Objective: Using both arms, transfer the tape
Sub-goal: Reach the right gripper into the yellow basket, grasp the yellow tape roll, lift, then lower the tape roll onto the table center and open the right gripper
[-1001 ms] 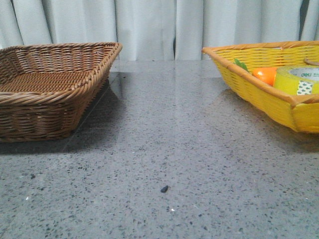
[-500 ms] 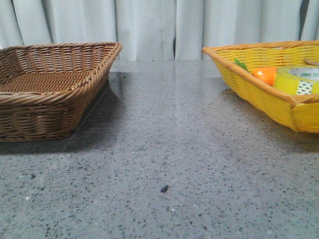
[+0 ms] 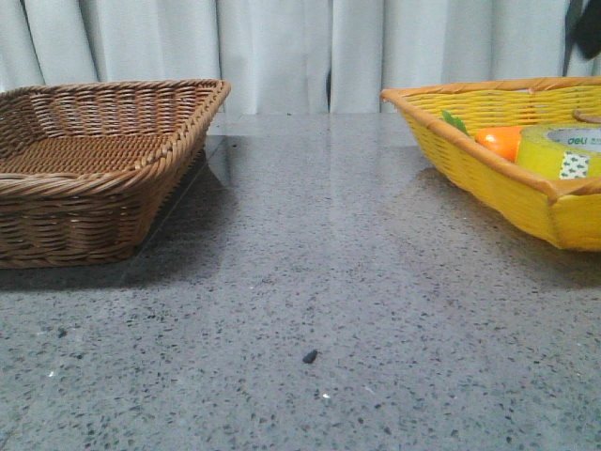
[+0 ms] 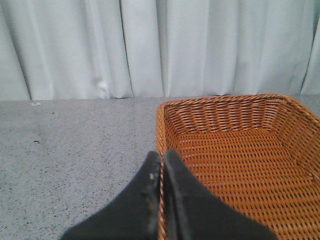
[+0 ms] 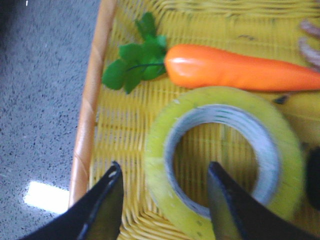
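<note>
Meanwhile, the tape (image 3: pixel 562 150) lay flat inside the yellow basket (image 3: pixel 488 174) at the far right of the grey speckled bench (image 3: pixel 329 282), at about three o'clock in the front view, its white core with green print facing up and a green-white patterned strip showing on its side. Just beside it, toward nine o'clock, the orange carrot toy (image 3: pixel 500 141) lay with its green leaves (image 3: pixel 454 122) pointing toward the basket's near rim. In the right wrist view the right gripper (image 5: pixel 165 192) hung over the tape (image 5: pixel 225 157) with its dark fingers (image 5: pixel 102 207) spread apart, one outside the roll's wall and the other over the hollow core, so the jaws were released and straddled the near side of the roll; whether they touched it could not be told. The carrot toy (image 5: pixel 240 70) lay just beyond the roll, its leaves (image 5: pixel 137 55) near the basket's tan rim (image 5: pixel 90 100). A dark shape of an arm (image 3: pixel 588 28) showed at the top right corner of the front view. In the left wrist view the left gripper (image 4: pixel 162 167) was clenched, its two black fingers (image 4: pixel 147 190) pressed together on nothing, poised above the near rim of the brown wicker basket (image 4: pixel 280 150), which stood at nine o'clock on the bench (image 4: pixel 75 150) in the front view (image 3: pixel 103 169). Pale curtains (image 3: pixel 300 52) hung behind the bench.
</note>
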Controlling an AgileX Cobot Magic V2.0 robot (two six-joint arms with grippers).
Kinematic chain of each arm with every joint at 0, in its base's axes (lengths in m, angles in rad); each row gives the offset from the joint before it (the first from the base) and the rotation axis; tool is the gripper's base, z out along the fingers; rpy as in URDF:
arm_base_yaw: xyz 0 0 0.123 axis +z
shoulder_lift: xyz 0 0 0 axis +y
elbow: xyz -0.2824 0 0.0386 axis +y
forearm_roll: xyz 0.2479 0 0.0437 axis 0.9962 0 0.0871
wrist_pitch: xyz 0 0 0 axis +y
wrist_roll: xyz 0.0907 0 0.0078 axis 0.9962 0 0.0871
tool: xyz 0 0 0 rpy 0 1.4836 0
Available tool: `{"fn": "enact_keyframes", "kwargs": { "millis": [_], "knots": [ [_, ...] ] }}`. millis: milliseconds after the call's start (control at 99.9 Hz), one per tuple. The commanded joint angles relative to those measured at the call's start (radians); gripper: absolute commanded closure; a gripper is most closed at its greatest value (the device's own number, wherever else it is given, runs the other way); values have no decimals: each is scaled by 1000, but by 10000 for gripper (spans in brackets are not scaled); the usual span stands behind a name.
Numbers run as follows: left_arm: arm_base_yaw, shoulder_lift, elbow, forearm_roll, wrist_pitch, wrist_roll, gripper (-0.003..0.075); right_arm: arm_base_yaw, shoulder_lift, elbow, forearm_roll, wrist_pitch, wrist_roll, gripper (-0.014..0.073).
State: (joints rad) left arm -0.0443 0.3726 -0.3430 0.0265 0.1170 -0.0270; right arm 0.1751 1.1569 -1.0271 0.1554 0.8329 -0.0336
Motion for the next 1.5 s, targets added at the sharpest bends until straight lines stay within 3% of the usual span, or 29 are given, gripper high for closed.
{"fn": "enact_keyframes", "kwargs": {
  "millis": [0,480,570,781,941,1181,1301,1491],
  "knots": [
    [3,14,-35,1,-78,-9,741,21,72,-66,3,-20,-11,277],
    [3,14,-35,1,-123,-9,741,24,307,-104,-7,13,-11,310],
    [3,14,-35,1,-123,-9,741,24,316,-104,-7,11,-11,388],
    [3,14,-35,1,-123,-9,741,24,316,-104,-7,9,-11,669],
    [3,14,-35,1,-123,-9,741,24,316,-116,-7,18,-11,666],
    [3,14,-35,-1,-123,-11,741,49,279,-287,-8,183,-11,648],
    [3,14,-35,-1,-123,-11,741,127,264,-399,-9,254,-11,648],
    [3,14,-35,-5,-123,-11,741,334,279,-507,-7,284,-11,648]
  ]
}}
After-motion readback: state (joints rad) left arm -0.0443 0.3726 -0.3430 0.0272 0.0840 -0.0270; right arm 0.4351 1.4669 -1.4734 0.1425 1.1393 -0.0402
